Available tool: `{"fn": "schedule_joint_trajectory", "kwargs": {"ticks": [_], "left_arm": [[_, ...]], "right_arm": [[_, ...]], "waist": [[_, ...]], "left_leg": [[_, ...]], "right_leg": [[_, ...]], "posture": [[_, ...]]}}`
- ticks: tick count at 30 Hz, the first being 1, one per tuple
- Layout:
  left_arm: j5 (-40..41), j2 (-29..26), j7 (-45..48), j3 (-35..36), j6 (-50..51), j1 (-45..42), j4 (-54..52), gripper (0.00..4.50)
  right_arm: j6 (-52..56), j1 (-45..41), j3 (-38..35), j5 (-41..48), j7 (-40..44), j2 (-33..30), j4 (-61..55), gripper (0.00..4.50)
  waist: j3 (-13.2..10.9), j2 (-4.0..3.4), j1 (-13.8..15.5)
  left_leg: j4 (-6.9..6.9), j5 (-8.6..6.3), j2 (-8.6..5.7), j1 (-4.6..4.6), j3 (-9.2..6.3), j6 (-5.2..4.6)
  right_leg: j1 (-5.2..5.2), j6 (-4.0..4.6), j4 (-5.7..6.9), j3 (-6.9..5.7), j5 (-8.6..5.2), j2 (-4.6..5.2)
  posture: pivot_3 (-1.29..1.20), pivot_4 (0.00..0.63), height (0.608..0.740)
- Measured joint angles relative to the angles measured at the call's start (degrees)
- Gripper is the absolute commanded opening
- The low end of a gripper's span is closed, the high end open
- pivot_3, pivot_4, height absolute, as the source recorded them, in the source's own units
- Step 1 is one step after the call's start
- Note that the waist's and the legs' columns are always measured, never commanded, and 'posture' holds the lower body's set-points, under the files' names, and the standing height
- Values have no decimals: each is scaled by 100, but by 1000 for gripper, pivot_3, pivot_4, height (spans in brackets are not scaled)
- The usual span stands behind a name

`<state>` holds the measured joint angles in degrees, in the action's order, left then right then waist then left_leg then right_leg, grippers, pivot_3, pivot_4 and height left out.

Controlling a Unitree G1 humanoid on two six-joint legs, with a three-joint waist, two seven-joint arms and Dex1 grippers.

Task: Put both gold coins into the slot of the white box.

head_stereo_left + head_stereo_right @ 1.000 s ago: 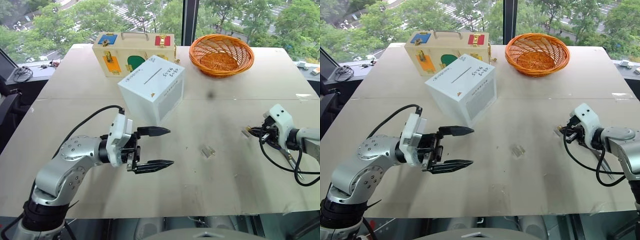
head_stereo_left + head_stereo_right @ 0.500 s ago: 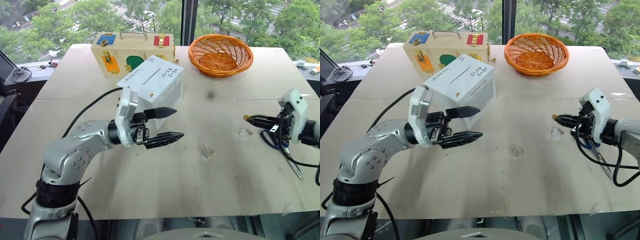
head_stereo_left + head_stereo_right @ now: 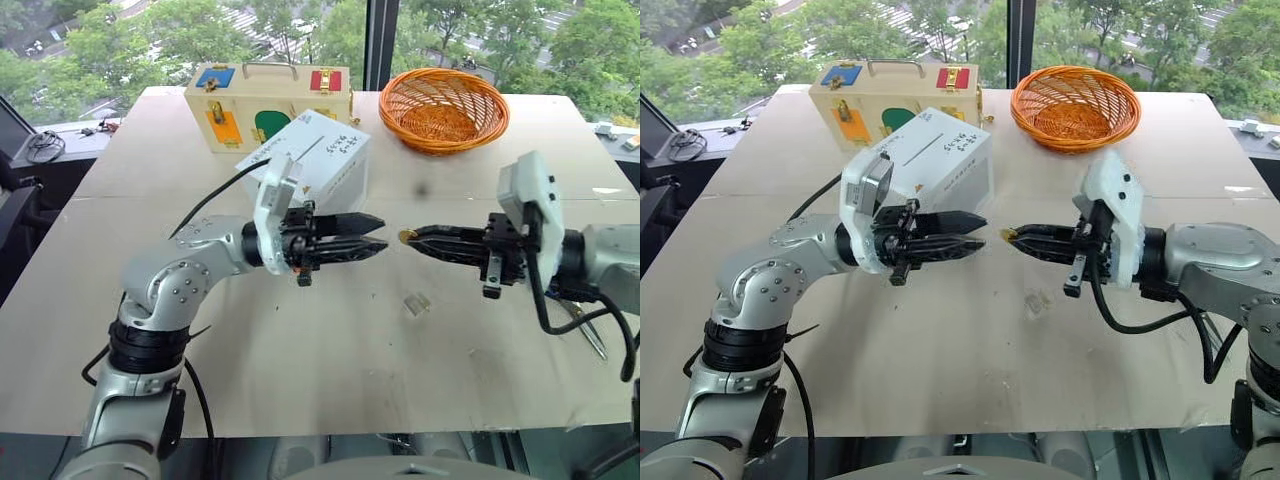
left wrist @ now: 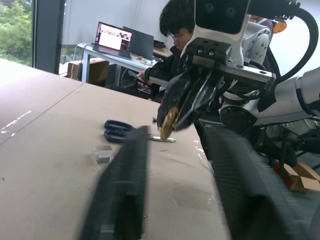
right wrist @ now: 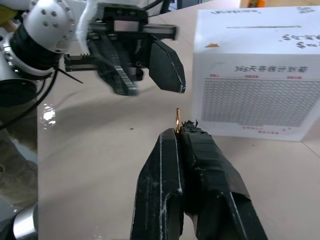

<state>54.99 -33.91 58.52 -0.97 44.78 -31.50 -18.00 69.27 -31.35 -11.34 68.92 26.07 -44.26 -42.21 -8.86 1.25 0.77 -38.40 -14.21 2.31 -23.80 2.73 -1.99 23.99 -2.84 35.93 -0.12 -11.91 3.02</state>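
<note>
Both arms raised inward; right end effector (image 3: 405,237) pinches gold coin (image 4: 168,123), left end effector (image 3: 380,235) ajar.

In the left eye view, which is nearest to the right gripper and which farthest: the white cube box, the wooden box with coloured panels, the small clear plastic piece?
From the right gripper:
1. Small clear plastic piece, on the table just below its fingers.
2. White cube box, behind the left gripper, up-left.
3. Wooden box with coloured panels, farthest, at the table's far edge behind the white box.
</note>
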Motion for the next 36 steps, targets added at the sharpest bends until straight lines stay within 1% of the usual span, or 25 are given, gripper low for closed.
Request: {"fn": "schedule_joint_trajectory", "kwargs": {"ticks": [5, 15, 18, 19, 20, 27, 35, 36], "left_arm": [[-79, 82, 48, -35, 19, -1, 4, 1677], [-87, 113, 49, -34, 43, 24, 0, 1677], [-83, 119, 49, -34, 54, 35, -12, 911], [-76, 120, 63, -34, 62, 48, -42, 540], [-68, 120, 100, -30, 68, 70, -84, 19], [-28, 104, 281, 24, 97, 248, -125, 19], [-80, 118, 448, 32, 68, 250, -76, 19], [-72, 127, 468, 49, 66, 250, -68, 0]], "right_arm": [[-90, -57, 156, 335, -291, -19, 0, 0], [-301, -169, 338, 631, -409, -201, 4, 0], [-350, -191, 388, 709, -411, -231, 3, 0], [-373, -202, 407, 714, -423, -254, 9, 0], [-391, -217, 421, 722, -434, -283, 17, 0], [-454, -217, 552, 884, -494, -378, 55, 0], [-492, -214, 583, 1112, -655, -432, 62, 0], [-523, -210, 582, 1169, -672, -430, 75, 648]], "waist": [[0, 0, -7], [0, 0, -7], [0, 0, -5], [0, 0, -6], [0, 0, -7], [0, 0, -6], [0, 0, -5], [0, 0, -6]], "left_leg": [[0, 0, 1, 1, -1, 0], [0, 0, 1, 1, -3, 0], [0, 0, 1, 1, -3, 0], [0, 0, 1, 1, -3, 0], [0, 0, 1, 1, -3, 0], [0, 0, 2, 1, -4, 0], [0, 0, 2, 1, -4, 0], [0, 0, 2, 1, -4, 0]], "right_leg": [[0, 1, 1, 0, -1, 0], [0, 1, 1, 0, -1, 0], [0, 3, 1, 0, -2, 0], [0, 6, 1, 1, -3, 0], [0, 6, 0, 1, -4, 1], [1, 7, 1, 0, -4, 0], [1, 7, 1, 1, -4, 1], [1, 7, 1, 1, -4, 1]], "posture": [[0, 150, 740], [0, 150, 740], [0, 150, 740], [0, 150, 740], [0, 150, 740], [0, 150, 740], [0, 150, 740], [0, 150, 740]]}}
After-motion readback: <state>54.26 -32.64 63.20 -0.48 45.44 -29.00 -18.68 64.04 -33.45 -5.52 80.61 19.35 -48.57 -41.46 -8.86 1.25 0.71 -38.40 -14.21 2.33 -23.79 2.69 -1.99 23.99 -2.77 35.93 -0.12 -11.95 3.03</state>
